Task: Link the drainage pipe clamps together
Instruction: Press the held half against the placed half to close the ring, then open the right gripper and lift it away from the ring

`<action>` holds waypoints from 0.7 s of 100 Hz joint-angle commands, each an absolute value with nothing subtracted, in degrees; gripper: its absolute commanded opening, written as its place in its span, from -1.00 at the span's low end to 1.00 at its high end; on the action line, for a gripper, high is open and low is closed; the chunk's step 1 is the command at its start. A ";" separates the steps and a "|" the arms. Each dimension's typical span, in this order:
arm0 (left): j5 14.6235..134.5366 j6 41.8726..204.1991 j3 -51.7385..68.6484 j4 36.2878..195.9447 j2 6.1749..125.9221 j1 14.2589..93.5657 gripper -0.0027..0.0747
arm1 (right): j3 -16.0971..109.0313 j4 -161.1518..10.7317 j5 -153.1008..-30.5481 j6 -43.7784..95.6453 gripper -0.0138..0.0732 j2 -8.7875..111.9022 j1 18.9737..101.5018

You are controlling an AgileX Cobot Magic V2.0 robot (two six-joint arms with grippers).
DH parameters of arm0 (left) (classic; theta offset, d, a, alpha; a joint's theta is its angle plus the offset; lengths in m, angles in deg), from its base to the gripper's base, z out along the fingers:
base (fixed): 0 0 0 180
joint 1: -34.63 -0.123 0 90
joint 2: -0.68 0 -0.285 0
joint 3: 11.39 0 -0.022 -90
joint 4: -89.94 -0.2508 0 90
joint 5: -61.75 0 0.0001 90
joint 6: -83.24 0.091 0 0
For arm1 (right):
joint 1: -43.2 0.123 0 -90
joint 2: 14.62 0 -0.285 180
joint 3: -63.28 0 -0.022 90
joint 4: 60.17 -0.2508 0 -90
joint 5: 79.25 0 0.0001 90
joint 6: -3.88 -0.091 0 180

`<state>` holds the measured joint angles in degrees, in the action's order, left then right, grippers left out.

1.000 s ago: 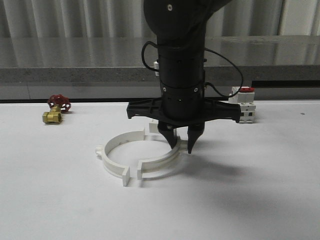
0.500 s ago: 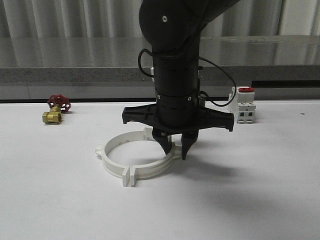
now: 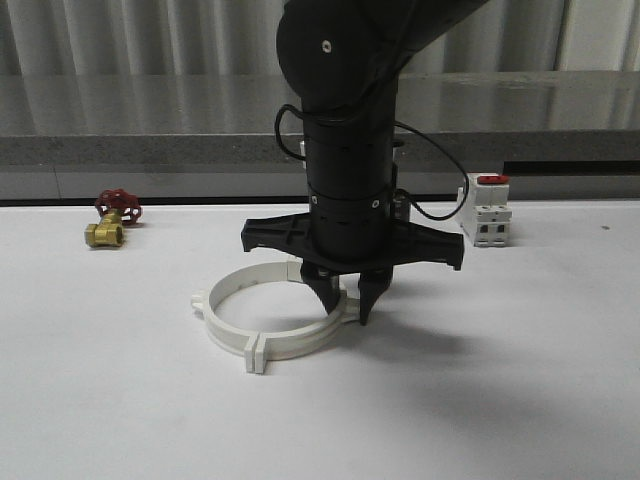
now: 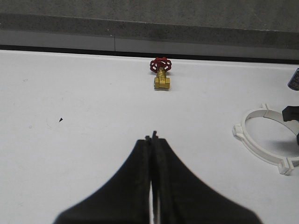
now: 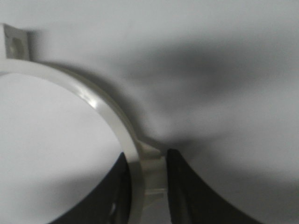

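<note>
The two white drainage pipe clamps lie on the white table as one ring: the left half (image 3: 213, 306) and the right half (image 3: 312, 337). Their front end tabs (image 3: 257, 354) stand side by side and touch. My right gripper (image 3: 346, 310) points straight down over the ring's right side, shut on the right half's band. In the right wrist view its black fingers (image 5: 177, 186) pinch the band and a rib (image 5: 148, 161), and a far tab (image 5: 16, 44) shows. The ring (image 4: 254, 145) lies off to the side of my left gripper (image 4: 153, 137), which is shut on nothing above bare table.
A brass valve with a red handwheel (image 3: 112, 220) sits at the back left of the table. A white breaker with a red switch (image 3: 487, 212) stands at the back right. A grey ledge (image 3: 150, 150) runs along the table's far edge.
My right gripper has slid left with the right half clamp. The gap at the front tabs has closed and the two halves now meet as a ring.
</note>
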<state>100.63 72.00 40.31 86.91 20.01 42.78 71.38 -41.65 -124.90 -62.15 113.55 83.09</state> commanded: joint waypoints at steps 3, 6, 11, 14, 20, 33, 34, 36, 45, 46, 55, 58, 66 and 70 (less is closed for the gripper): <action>96.50 72.08 38.78 86.73 20.52 42.71 -0.98 | 73.13 -40.73 -123.40 -62.15 -0.59 110.68 83.12; 96.50 72.08 38.78 86.73 20.52 42.71 -0.98 | 73.13 -40.73 -123.40 -62.15 -0.58 110.68 83.12; 96.50 72.08 38.78 86.73 20.52 42.71 -0.98 | 73.13 -40.73 -123.40 -62.15 -0.53 110.68 83.12; 96.50 72.08 38.78 86.73 20.52 42.71 -0.98 | 73.13 -40.73 -123.40 -62.15 -0.48 110.68 83.12; 96.50 72.08 38.78 86.73 20.52 42.71 -0.98 | 73.13 -40.73 -123.29 -62.15 -0.34 110.68 83.12; 96.50 72.08 38.78 86.73 20.52 42.71 -0.98 | 73.13 -40.73 -122.94 -61.26 0.06 110.68 83.12; 96.50 72.08 38.78 86.73 20.52 42.71 -0.98 | 73.13 -40.73 -122.94 -61.21 0.11 110.68 83.12; 96.50 72.08 38.78 86.73 20.52 42.71 -0.98 | 73.13 -40.73 -122.94 -61.04 0.17 110.68 83.12; 96.50 72.08 38.78 86.73 20.52 42.71 -0.98 | 73.13 -40.73 -123.20 -60.59 0.45 110.68 83.12; 96.50 72.08 38.78 86.73 20.52 42.71 -0.98 | 73.13 -40.73 -123.26 -60.59 0.48 110.68 83.12; 96.50 72.08 38.78 86.73 20.52 42.71 -0.98 | 73.13 -40.73 -123.46 -60.59 0.52 110.68 83.12; 96.50 72.08 38.78 86.73 20.52 42.71 -0.98 | 73.13 -40.68 -123.46 -60.59 0.52 110.68 83.12; 96.50 72.08 38.78 86.73 20.52 42.71 -0.98 | 73.13 -40.68 -123.77 -60.59 0.52 110.68 83.04; 96.50 72.08 38.78 86.73 20.52 42.71 -0.98 | 73.13 -40.68 -124.31 -60.59 0.52 110.68 82.99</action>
